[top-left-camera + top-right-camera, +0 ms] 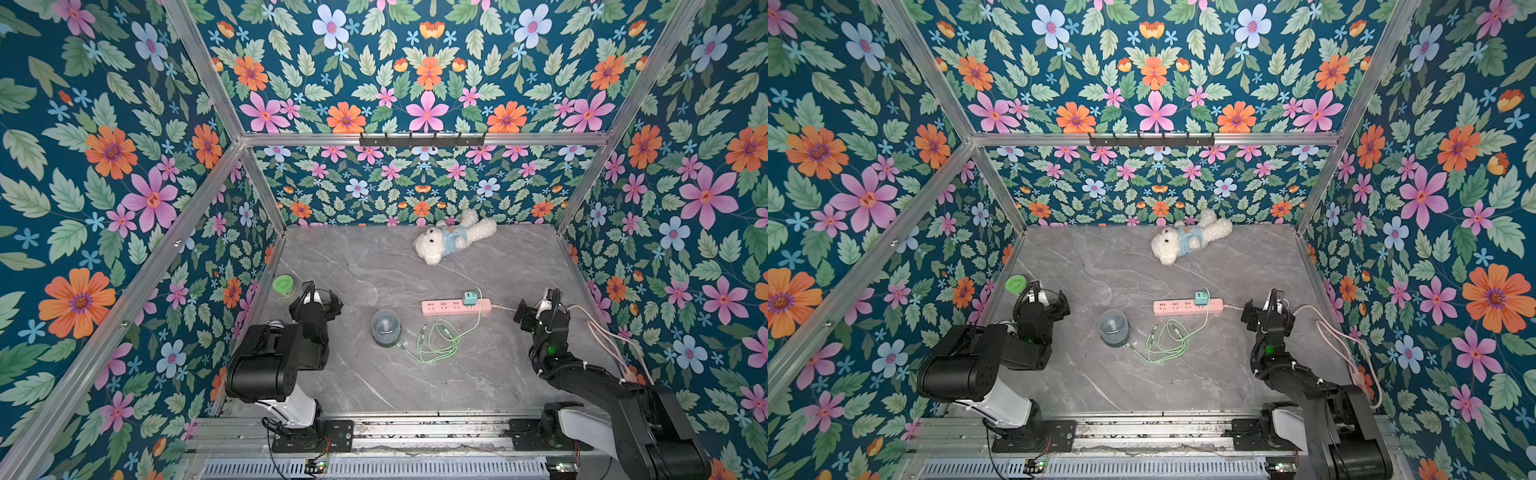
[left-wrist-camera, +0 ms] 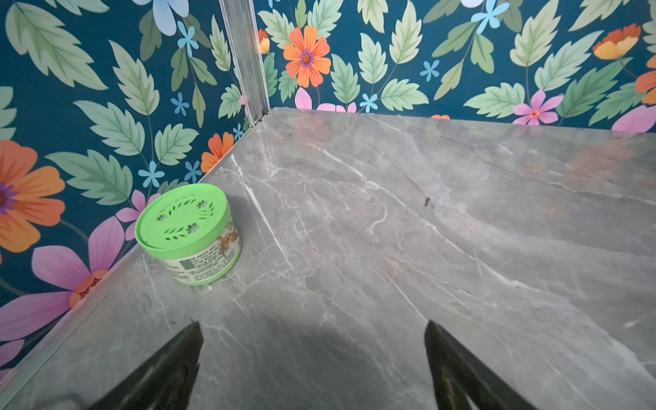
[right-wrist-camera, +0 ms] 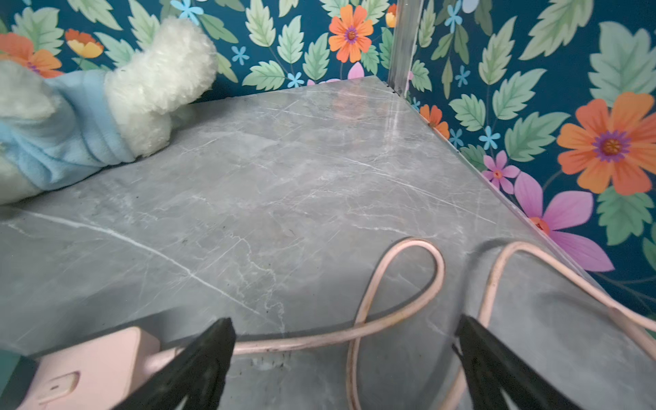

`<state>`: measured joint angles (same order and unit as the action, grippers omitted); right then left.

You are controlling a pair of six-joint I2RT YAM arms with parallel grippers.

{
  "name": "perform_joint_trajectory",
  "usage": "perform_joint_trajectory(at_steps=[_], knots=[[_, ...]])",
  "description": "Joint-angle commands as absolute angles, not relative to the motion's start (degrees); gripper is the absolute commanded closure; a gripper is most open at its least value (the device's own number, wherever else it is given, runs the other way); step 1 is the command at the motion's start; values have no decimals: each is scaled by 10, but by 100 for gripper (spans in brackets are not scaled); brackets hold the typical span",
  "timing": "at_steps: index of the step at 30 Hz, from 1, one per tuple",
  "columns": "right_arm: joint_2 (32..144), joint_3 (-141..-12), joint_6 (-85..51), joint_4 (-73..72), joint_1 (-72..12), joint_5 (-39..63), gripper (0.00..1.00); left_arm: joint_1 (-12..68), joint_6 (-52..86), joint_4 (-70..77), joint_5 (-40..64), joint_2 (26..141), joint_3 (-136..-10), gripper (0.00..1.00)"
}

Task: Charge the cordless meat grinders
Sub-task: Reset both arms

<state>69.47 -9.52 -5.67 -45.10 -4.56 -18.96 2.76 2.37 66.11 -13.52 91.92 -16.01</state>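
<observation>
The grinder (image 1: 386, 328) (image 1: 1113, 328) stands on the grey tabletop (image 1: 374, 382) between the two arms, touched by neither. In both top views it sits to the right of the left end effector (image 2: 314, 324), near it but apart with bare marble between them, and well to the left of the right end effector (image 3: 344, 321), so it is clearly closer to the left one. It is upright: the darker base is flat on the tabletop, the translucent dome points straight up, and the pale core shows through the cover, so its long axis is vertical. The pink strip (image 1: 446, 306) lies just beyond and to the right of it, with a teal charger (image 1: 470, 297) plugged in. A green cable (image 1: 441, 337) drops from the charger, coils loosely to the grinder's right, and one end reaches the foot of the base; whether that end is seated there I cannot tell. The left end effector is spread wide with nothing between its fingers, facing the far left corner where the jar (image 2: 184, 227) stands by the wall. The right end effector is likewise fully spread and holds nothing, hanging above the strip's pink cord (image 3: 411, 242), with the bear (image 1: 451, 241) lying farther back.
</observation>
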Motion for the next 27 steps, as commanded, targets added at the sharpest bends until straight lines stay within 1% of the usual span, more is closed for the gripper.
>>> perform_joint_trajectory(at_steps=[1,3,4,5,6,7,8,9,10,11,13,15,17,20,27], knots=[[761,-92,-8,-634,-47,-150,1,27,14,708,-127,921,-162,1],[833,-102,7,-681,-46,-115,1,27,15,702,-127,919,-163,1],[873,-113,24,-726,-48,-120,1,26,15,703,-126,920,-163,1],[857,-129,7,-660,-41,-114,1,27,15,703,-126,920,-163,1],[821,-158,-25,-535,-26,-101,1,26,15,702,-125,920,-163,1],[829,-177,-44,-521,5,-64,1,26,15,702,-125,920,-163,1],[842,-165,-48,-563,20,-42,1,26,15,703,-125,921,-163,1],[823,-173,-51,-514,21,-42,1,26,15,704,-125,919,-163,1],[823,-173,-53,-511,20,-42,1,25,14,704,-126,918,-162,1],[839,-164,-47,-562,20,-44,1,26,14,708,-126,918,-160,1],[820,-173,-52,-507,20,-41,1,26,14,707,-126,919,-160,1],[837,-165,-46,-554,20,-43,1,26,14,708,-126,918,-161,1],[823,-172,-50,-516,20,-39,1,27,14,708,-126,918,-161,1],[833,-168,-47,-544,20,-40,1,26,14,707,-126,919,-160,1],[831,-168,-48,-538,20,-39,1,25,14,708,-125,918,-160,1]])
